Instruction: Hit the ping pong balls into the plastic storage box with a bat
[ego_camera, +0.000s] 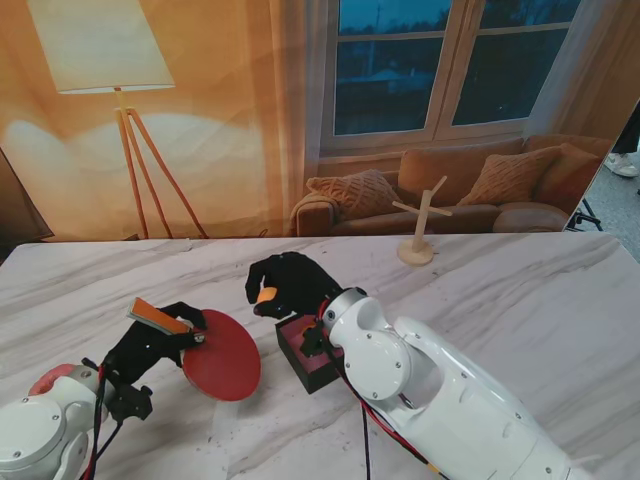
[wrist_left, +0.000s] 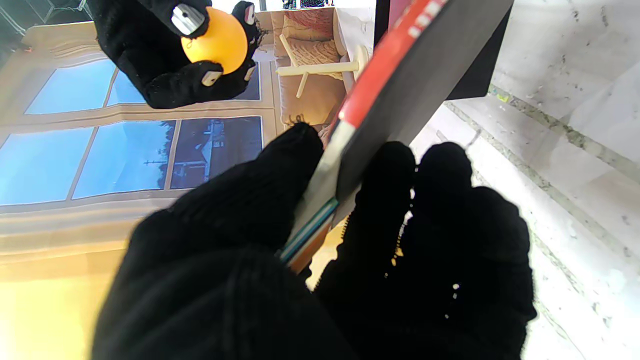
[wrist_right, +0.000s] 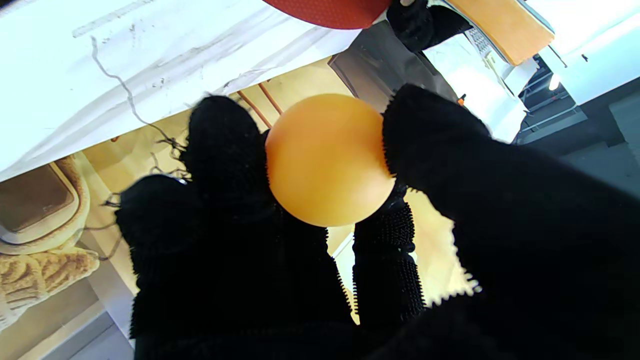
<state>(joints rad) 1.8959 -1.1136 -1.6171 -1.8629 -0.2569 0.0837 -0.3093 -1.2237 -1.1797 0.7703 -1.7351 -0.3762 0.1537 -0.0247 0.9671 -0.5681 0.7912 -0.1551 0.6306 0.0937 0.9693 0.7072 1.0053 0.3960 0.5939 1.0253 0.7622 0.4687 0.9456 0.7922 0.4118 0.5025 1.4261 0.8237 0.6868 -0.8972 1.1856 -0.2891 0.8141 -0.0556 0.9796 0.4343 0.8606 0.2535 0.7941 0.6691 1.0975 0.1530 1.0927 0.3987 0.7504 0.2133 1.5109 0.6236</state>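
Your right hand (ego_camera: 288, 283) has its fingers (wrist_right: 227, 150) pinched on the orange ball (ego_camera: 266, 295), held just over the dark box (ego_camera: 312, 352); it's light, hard, slick, prob bouncy, so keep fingertip grip, while left hand (ego_camera: 150, 345) fingers clamp the bat (ego_camera: 215, 352) at the handle.

Stand overlooks table (ego_camera: 520, 290); wrist cameras hug fingers (wrist_right: 225, 150).

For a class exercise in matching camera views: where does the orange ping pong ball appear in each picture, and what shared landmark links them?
Stand view: the ping pong ball sits in the right hand, just beyond the box.
Left wrist view: ball pinched by the right hand.
Right wrist view: ball between fingertips.
Shared landmark: the red bat, held by the left hand.
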